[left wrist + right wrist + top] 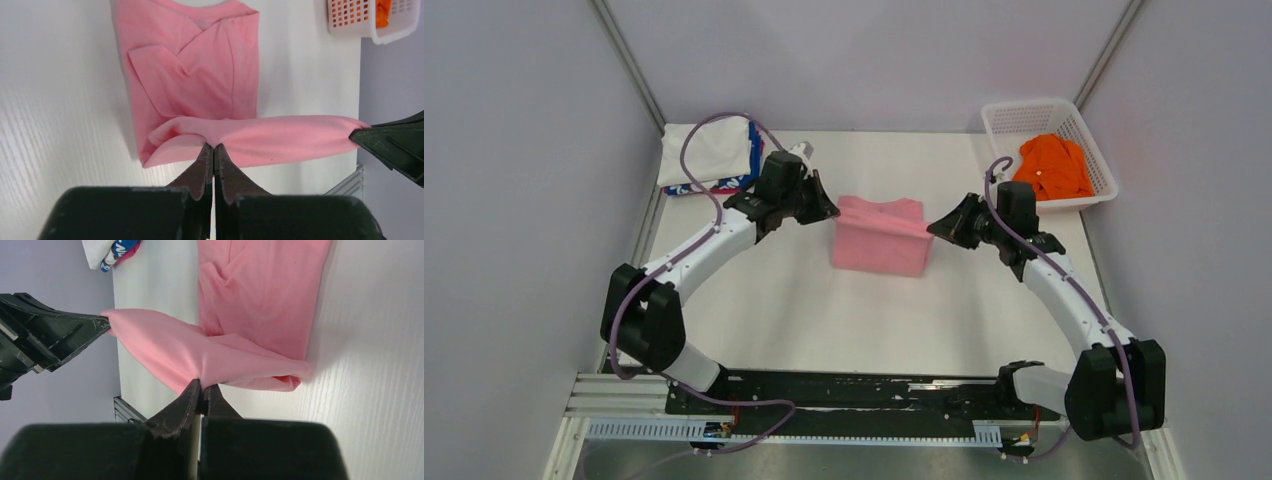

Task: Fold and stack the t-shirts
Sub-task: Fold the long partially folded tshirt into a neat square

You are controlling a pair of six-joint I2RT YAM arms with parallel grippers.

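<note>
The pink t-shirt [879, 250] is plain light pink soft cloth. It is already folded narrow, with a sleeve turned in over the chest in a slanting flap. It sits at the middle of the white worktop [774, 300], between the two arms. Its long axis runs from the near side to the far side, and the neckline points to the far edge. The wrist views show that end lying flat on the worktop. The near end is lifted off the surface and pulled into a taut ridge that runs left to right, across the long axis. In the top view the cloth drops from this ridge in a sheet down to the worktop. The left jaws are pressed together on the left end of the ridge, and the right jaws are pressed together on the right end, each pinching a small bunch of pink cloth. A pale patch just inside the neckline may be a tag, but nothing on it can be read. At the far left corner a folded white t-shirt [704, 150] lies on a blue and red t-shirt [724, 186]. That one carries white lettering too small to read. An orange t-shirt [1054, 168] lies crumpled in the white mesh basket [1024, 108] at the far right.
</note>
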